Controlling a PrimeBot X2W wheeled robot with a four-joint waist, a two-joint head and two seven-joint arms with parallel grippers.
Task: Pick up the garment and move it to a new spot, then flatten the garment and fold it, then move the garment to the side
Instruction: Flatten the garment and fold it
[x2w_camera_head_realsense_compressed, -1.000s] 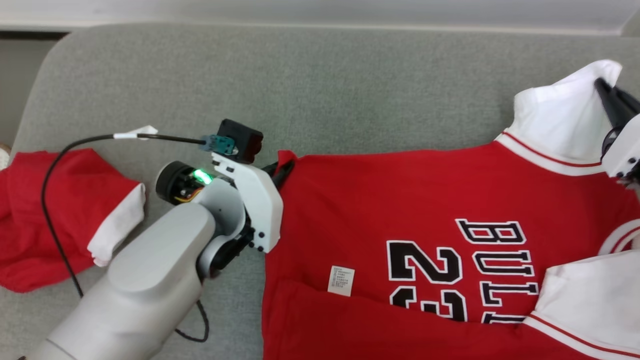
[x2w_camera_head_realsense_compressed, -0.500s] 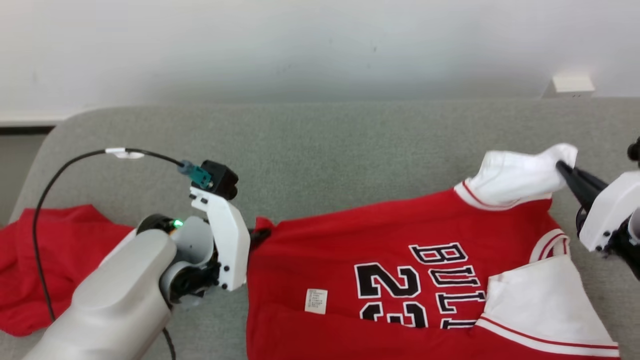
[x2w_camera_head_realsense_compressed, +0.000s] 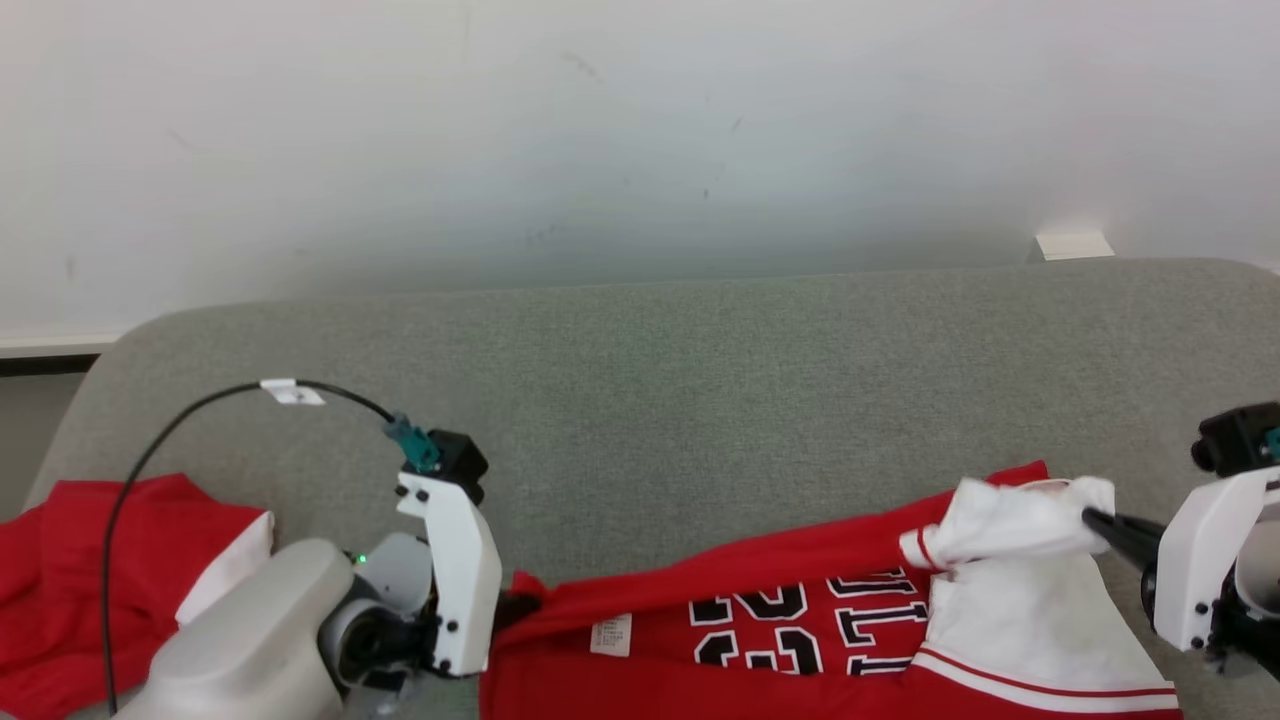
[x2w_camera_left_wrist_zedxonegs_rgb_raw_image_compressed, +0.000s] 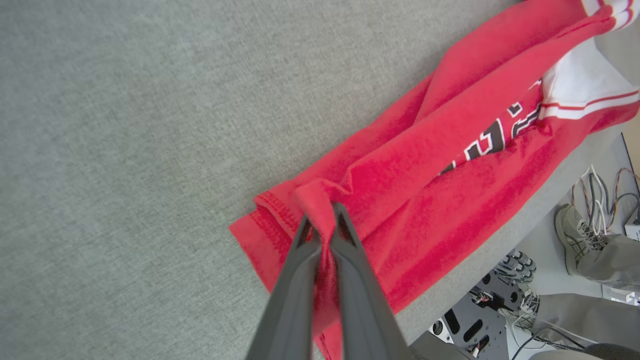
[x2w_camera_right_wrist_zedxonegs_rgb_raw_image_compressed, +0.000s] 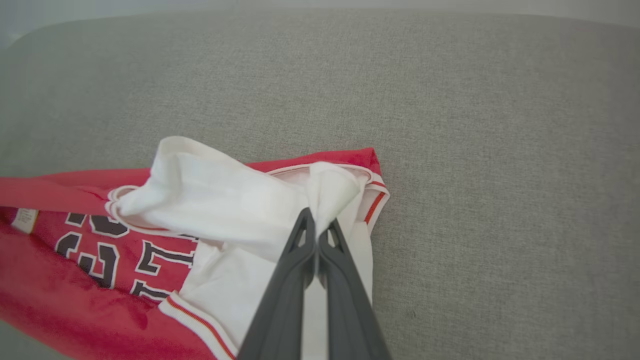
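The red Bulls jersey (x2w_camera_head_realsense_compressed: 780, 620) is lying along the near edge of the grey cushion (x2w_camera_head_realsense_compressed: 700, 400), long axis running between both arms. The left gripper (x2w_camera_left_wrist_zedxonegs_rgb_raw_image_compressed: 322, 220) is pinching its red hem corner (x2w_camera_left_wrist_zedxonegs_rgb_raw_image_compressed: 280, 210), and the right gripper (x2w_camera_right_wrist_zedxonegs_rgb_raw_image_compressed: 317, 222) is pinching its white sleeve (x2w_camera_right_wrist_zedxonegs_rgb_raw_image_compressed: 215, 200).

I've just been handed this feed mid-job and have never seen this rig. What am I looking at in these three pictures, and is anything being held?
This is a two-armed robot working over a grey cushion. The wide picture comes from a camera on its head, looking forward and down. The other two come from a camera on each wrist, looking along that arm's two dark fingers. On the cushion lies a red jersey with black lettering and white sleeves. The left pincer is shut on a red hem corner, and the right pincer is shut on a white sleeve. So the jersey is gripped at both ends. A second red garment lies at the far left.
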